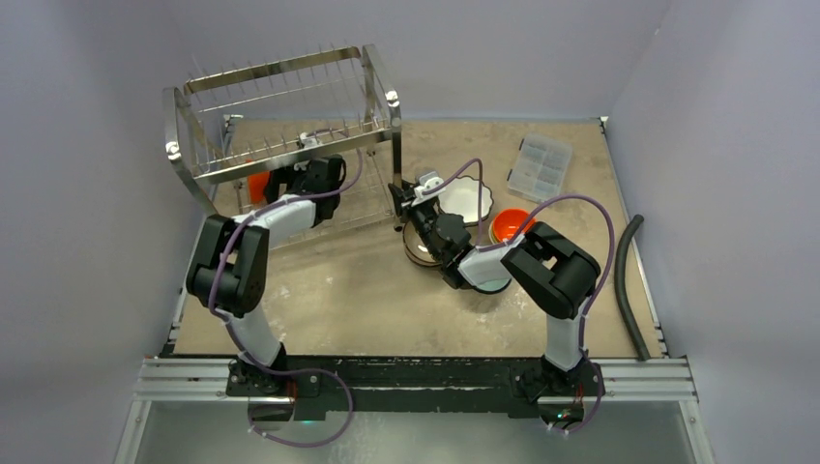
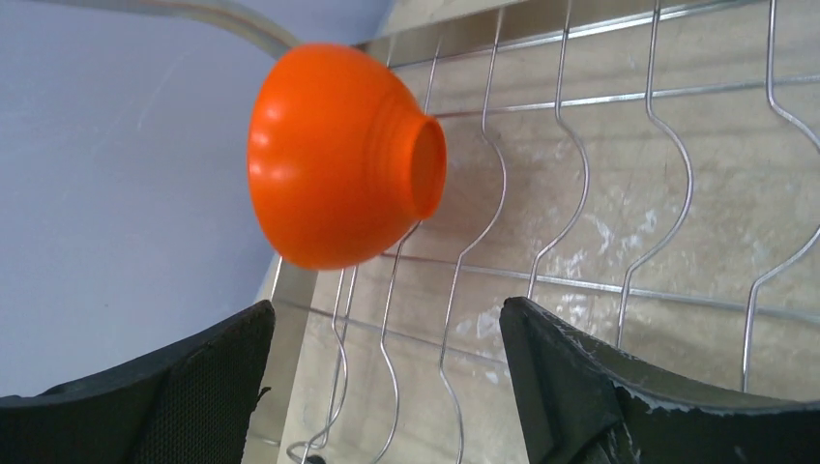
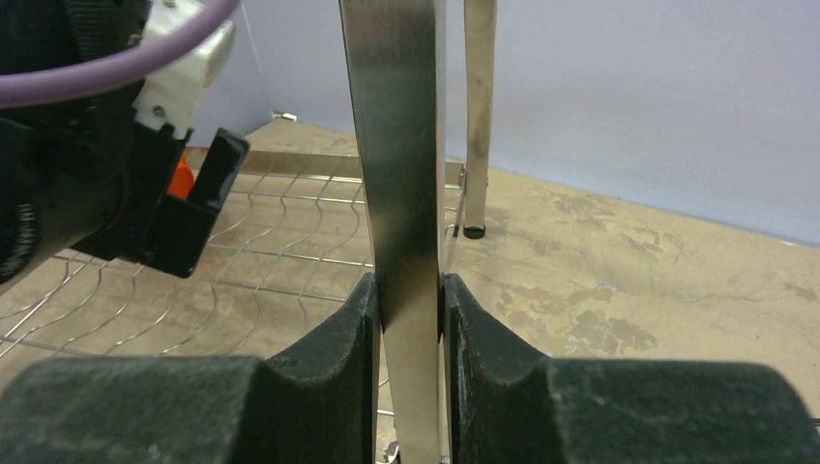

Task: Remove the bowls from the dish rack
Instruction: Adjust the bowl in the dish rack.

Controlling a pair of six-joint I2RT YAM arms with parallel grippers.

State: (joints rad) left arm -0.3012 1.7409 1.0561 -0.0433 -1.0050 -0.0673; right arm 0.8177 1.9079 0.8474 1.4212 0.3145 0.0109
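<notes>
Rack (image 1: 274,70): bare metal, mirror-bright. The wire is thin and smooth; the flat post shows streaky reflections.
Orange bowl (image 2: 338,159): looks like plastic, smooth and glossy, with soft highlights and faint rings near the foot.
White bowl (image 1: 464,200): glossy.
Table (image 1: 348,290): tan, mottled, matt, scuffed with pale smears.
Left fingers (image 2: 619,396): black, matt. One inner face is finely textured; the other's edge is chipped pale.
Right fingers (image 3: 319,387): black, matt, slightly grainy.
Cable (image 3: 97,82): purple sheath, smooth, slight sheen.
Box (image 1: 541,166): clear plastic.
Walls (image 1: 483,48): pale, flat matt.
</notes>
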